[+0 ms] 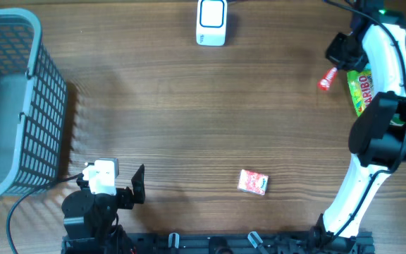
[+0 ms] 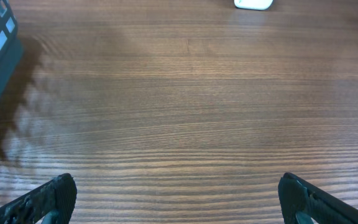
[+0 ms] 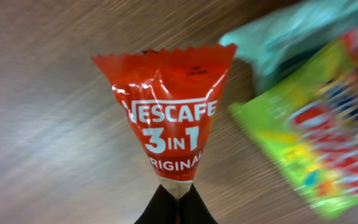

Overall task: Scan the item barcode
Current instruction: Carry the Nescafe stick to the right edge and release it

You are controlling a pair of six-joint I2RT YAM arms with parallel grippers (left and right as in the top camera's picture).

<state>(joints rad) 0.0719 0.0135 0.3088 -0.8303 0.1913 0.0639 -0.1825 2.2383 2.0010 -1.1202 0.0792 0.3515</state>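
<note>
A red Nescafé 3-in-1 sachet (image 3: 169, 124) hangs above the wood, pinched at its lower end by my right gripper (image 3: 176, 198), which is shut on it. From overhead the sachet (image 1: 328, 78) shows at the far right, just left of the right arm's wrist. The white barcode scanner (image 1: 211, 22) stands at the table's back edge, centre; its edge also shows as a white scanner corner (image 2: 253, 4) in the left wrist view. My left gripper (image 2: 176, 196) rests open near the front left, with only bare wood between its fingers (image 2: 58, 193).
A green Haribo bag (image 1: 359, 90) lies under the right arm, seen blurred as the bag (image 3: 316, 134) beside the sachet. A small red-and-white packet (image 1: 252, 182) lies front centre. A grey plastic basket (image 1: 9, 106) fills the left side.
</note>
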